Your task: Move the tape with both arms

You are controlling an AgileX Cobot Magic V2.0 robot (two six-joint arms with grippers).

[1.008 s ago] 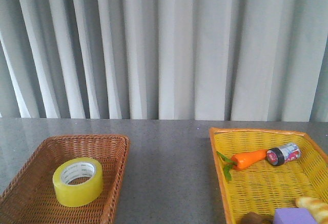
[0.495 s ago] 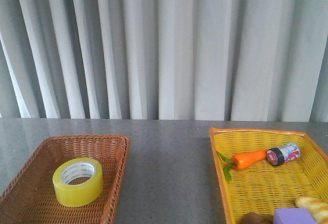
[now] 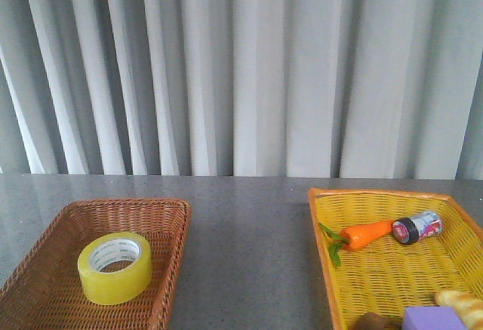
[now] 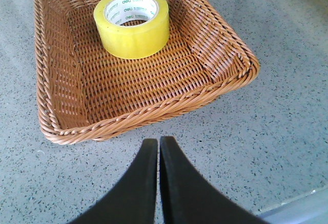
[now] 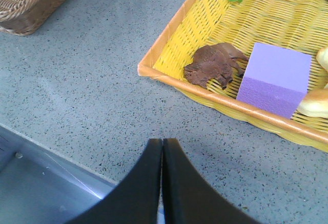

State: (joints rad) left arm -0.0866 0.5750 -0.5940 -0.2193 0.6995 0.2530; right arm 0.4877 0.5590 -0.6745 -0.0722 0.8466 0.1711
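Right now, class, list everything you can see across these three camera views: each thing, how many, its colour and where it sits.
Wide roll of translucent packing tape: one, yellow, lying flat in the brown basket.
Woven wicker basket: one, brown, table's left.
Woven tray basket: one, yellow with orange rim, table's right.
Toy carrot: one, orange with green leaves, in the yellow basket.
Small can: one, silver with black cap, beside the carrot.
Foam block: one, purple, yellow basket's near end.
Animal figure: one, brown, beside the block.
Bread-like item: one, tan, partly hidden.
Speckled table: one, grey.
Pleated curtain: grey-white, behind.
Left hand: black, closed, empty.
Right hand: black, closed, empty.
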